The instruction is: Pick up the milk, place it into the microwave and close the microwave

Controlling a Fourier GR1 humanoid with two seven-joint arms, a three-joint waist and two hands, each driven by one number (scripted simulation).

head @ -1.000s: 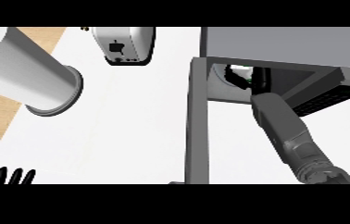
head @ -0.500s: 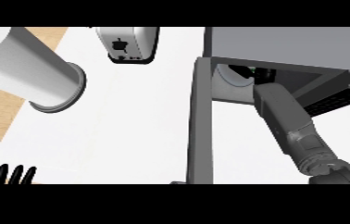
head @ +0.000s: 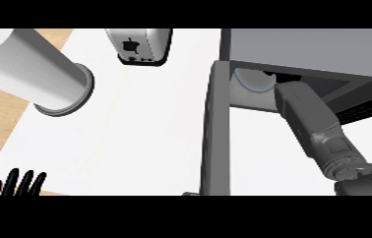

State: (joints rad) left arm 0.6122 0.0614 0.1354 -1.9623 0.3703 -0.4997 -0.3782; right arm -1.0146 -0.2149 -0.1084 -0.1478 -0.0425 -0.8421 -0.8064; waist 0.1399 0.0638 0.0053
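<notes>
I see my right forearm reaching into the open microwave; its hand is hidden inside, so I cannot tell its grip. The turntable plate shows just inside the opening, beside the door. My left hand rests open, lower left.

Milk going inside the microwave

The white milk is sitting within the grey microwave, whose door is standing wide open.
</notes>
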